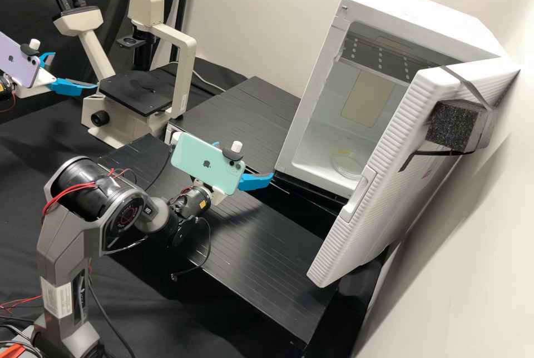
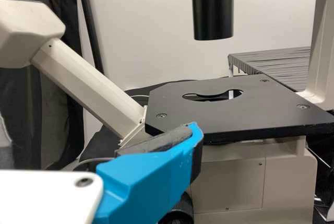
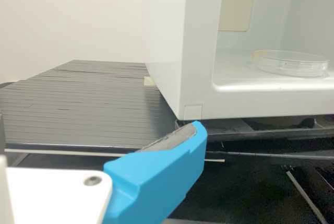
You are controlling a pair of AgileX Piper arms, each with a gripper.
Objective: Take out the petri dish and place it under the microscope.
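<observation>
Black cloth [image 1: 33,8] hung behind the microscope [image 1: 186,69]. The round clear dish [image 3: 292,66] lay inside the white box [image 1: 423,10], past its open door [image 1: 411,124]. Both the left gripper [image 1: 75,70] and the right gripper [image 1: 249,160] were wide apart and held nothing. The right one was low, near the box's front lip [image 3: 271,101], so going straight in could have bumped it. A crooked pinch might have made the smooth dish slip or tip.

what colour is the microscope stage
The stage is black, seen best in the left wrist view.
</observation>
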